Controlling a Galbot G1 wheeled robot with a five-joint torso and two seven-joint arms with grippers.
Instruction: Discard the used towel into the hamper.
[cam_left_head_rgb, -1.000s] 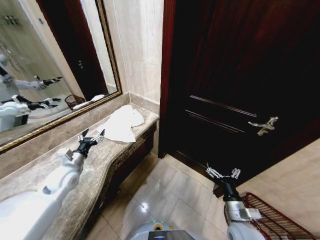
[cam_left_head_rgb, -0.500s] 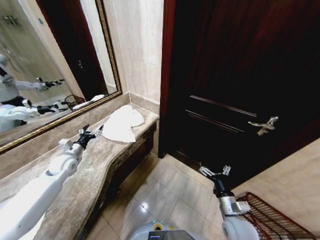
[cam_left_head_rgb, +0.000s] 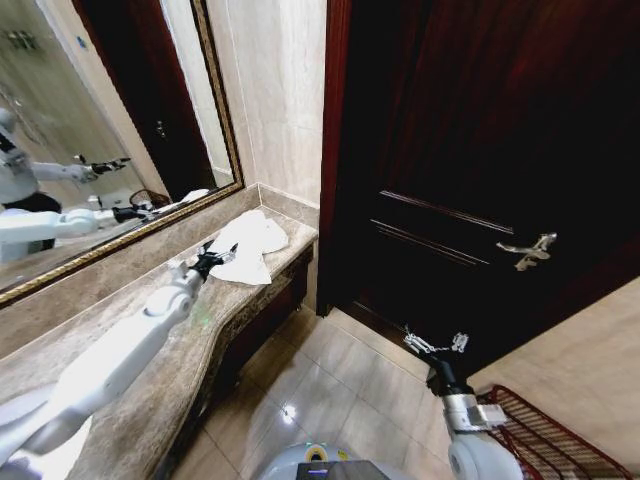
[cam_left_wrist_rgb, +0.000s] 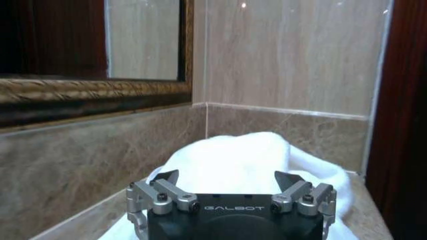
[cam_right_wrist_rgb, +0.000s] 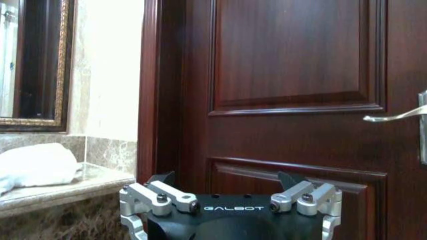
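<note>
Towel: the soft white crumpled towel (cam_left_head_rgb: 246, 247) lay in a heap on the far end of the long brown marble counter (cam_left_head_rgb: 150, 370), close to the corner where the counter met the cream stone wall (cam_left_head_rgb: 285, 90). In the left wrist view the towel (cam_left_wrist_rgb: 233, 160) sat just in front of the gripper. In the right wrist view it (cam_right_wrist_rgb: 33, 165) showed on the counter end, well apart from that gripper.

Left gripper: the black and silver left gripper (cam_left_head_rgb: 212, 256) was stretched out low over the counter and reached the near edge of the towel. Its jaws stood wide apart with nothing between them. I could not tell if the tips touched the cloth.

Right gripper: the black and silver right gripper (cam_left_head_rgb: 437, 345) hung low over the shiny tiled floor (cam_left_head_rgb: 330, 390), near the big dark red wooden door (cam_left_head_rgb: 480, 150). Its jaws were also spread wide and held nothing.

Hamper: the dark reddish-brown wire hamper (cam_left_head_rgb: 545, 445) stood on the floor at the robot's right, just beside the right arm. It was well apart from the towel.

Mirror: the big gold-framed mirror (cam_left_head_rgb: 100, 130) hung on the wall above the counter.

Door handle: a silver lever handle (cam_left_head_rgb: 527, 250) stuck out from the door.
</note>
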